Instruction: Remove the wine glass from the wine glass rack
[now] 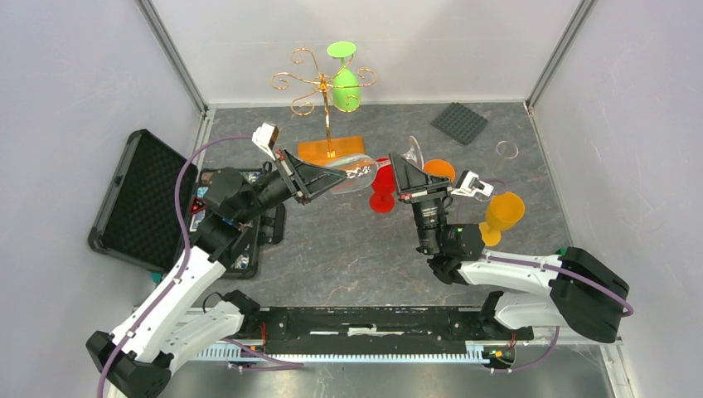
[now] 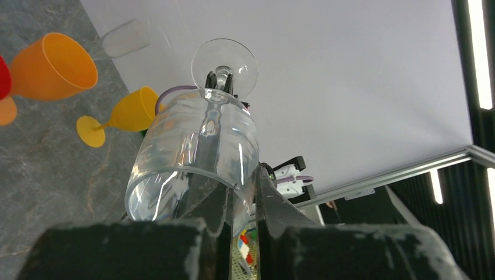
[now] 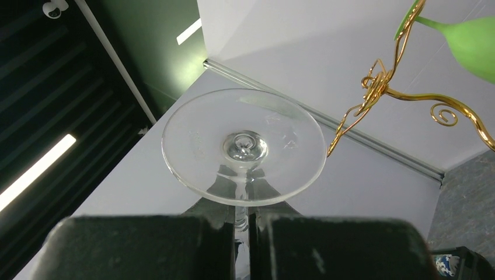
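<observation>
Wine glass (image 1: 358, 176), clear, hangs on its side between both claws, off the rack (image 1: 325, 83) and nearer than its base. The long axis runs claw to claw. The bowl mouth faces the left claw (image 1: 336, 178), which pinches the bowl wall. The foot faces the right claw (image 1: 401, 172), which is clamped on the stem. A green glass (image 1: 346, 83) hangs on the rack beyond both claws. Probably one claw must let go next.

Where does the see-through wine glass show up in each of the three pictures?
Top external: clear wine glass lies sideways, centre.
Left wrist: centre, bowl towards camera.
Right wrist: centre, round foot towards camera.
Shared landmark: the right pincer on its stem.
</observation>
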`<state>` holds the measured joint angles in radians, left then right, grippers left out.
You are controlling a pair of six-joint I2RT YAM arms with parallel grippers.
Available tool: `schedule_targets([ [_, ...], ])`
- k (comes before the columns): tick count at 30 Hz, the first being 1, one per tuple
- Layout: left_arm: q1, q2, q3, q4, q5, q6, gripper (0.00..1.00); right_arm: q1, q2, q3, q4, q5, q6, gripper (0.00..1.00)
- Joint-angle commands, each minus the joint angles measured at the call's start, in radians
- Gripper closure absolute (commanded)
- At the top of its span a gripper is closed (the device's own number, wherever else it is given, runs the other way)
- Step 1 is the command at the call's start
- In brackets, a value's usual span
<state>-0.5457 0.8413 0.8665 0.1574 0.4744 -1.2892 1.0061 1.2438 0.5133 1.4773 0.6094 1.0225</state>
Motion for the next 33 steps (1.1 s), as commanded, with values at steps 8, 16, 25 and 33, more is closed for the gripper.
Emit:
schedule_targets([
  [8, 0.001, 0.006, 0.068, -0.084, -0.019, 0.274, 0.7, 0.003, -0.009, -0.018, 0.461, 0.019, -0.066, 1.0],
  [16, 0.0, 0.007, 0.045, -0.059, -0.039, 0.272, 0.92, 0.003, 0.005, -0.015, 0.454, 0.03, -0.038, 1.0],
  [25, 0.001, -0.004, 0.021, 0.021, -0.059, 0.219, 0.98, 0.003, 0.021, -0.021, 0.454, 0.037, 0.039, 0.86],
  [33, 0.001, -0.006, 0.031, 0.001, -0.118, 0.25, 0.98, 0.004, 0.004, -0.041, 0.459, 0.028, 0.046, 0.49],
])
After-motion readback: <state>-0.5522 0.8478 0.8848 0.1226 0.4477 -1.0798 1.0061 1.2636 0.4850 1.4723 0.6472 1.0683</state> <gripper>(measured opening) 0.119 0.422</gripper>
